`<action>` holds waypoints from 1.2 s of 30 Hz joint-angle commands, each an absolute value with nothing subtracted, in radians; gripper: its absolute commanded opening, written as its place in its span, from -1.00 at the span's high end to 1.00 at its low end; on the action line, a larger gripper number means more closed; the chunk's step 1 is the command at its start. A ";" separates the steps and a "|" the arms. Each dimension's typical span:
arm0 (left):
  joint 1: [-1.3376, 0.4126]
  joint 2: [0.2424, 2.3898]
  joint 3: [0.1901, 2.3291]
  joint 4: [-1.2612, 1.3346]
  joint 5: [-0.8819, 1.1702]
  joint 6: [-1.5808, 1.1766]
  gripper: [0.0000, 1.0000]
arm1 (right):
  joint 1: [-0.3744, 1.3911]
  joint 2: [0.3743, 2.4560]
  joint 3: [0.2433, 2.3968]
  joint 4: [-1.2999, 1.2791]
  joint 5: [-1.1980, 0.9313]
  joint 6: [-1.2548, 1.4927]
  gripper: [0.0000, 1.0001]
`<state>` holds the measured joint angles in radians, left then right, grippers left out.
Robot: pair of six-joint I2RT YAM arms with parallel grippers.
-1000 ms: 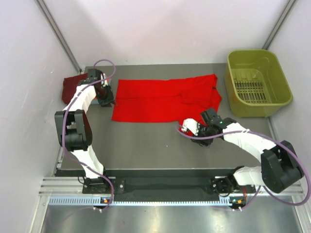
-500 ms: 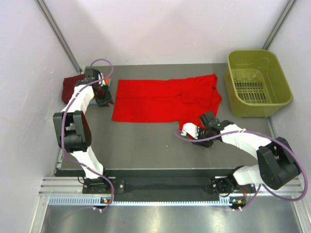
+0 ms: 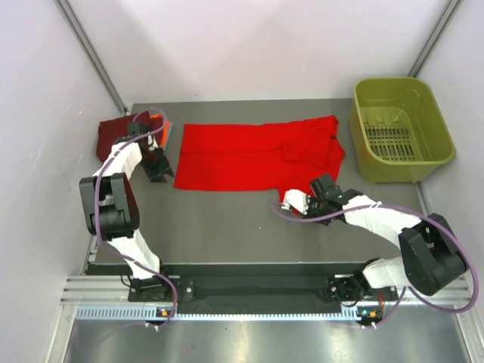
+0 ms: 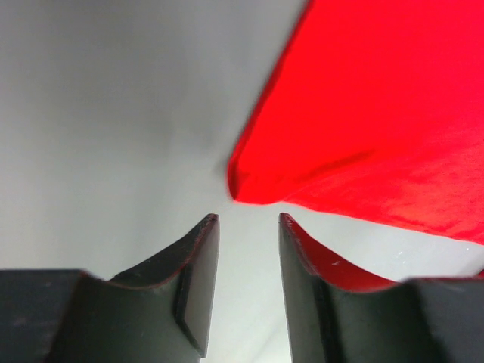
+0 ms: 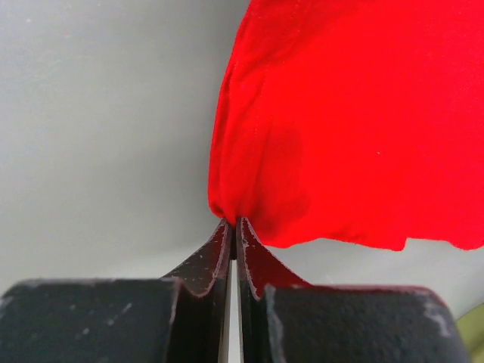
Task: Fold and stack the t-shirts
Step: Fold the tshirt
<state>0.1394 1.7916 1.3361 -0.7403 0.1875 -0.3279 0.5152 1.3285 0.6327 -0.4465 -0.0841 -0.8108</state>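
Note:
A bright red t-shirt (image 3: 253, 155) lies spread across the grey table, partly folded. My right gripper (image 3: 288, 198) is shut on the shirt's near right corner (image 5: 227, 208), the cloth pinched at the fingertips. My left gripper (image 3: 168, 175) stands open just short of the near left corner (image 4: 236, 189), with nothing between its fingers (image 4: 198, 257). Folded shirts, dark maroon (image 3: 112, 132) with an orange edge (image 3: 160, 121), lie at the far left behind the left arm.
An olive-green plastic basket (image 3: 401, 128) stands at the back right, close to the red shirt's right edge. White walls close in on three sides. The table's near strip in front of the shirt is bare grey.
My right gripper has closed on the red shirt's near right corner. My left gripper has moved toward me along the shirt's left edge to its near corner.

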 commanded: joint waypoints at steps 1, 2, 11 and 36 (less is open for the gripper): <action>0.182 1.733 1.272 -0.752 0.218 -0.388 0.11 | 0.532 1.305 0.624 -0.410 -0.063 -0.805 1.00; 0.192 1.735 1.258 -0.752 0.230 -0.391 0.10 | 0.532 1.302 0.623 -0.408 -0.066 -0.802 1.00; 0.249 1.810 1.238 -0.719 0.288 -0.414 0.10 | 0.531 1.302 0.620 -0.411 -0.066 -0.801 1.00; 0.249 1.884 1.321 -0.689 0.432 -0.445 0.34 | 0.520 1.333 0.630 -0.400 -0.061 -0.793 1.00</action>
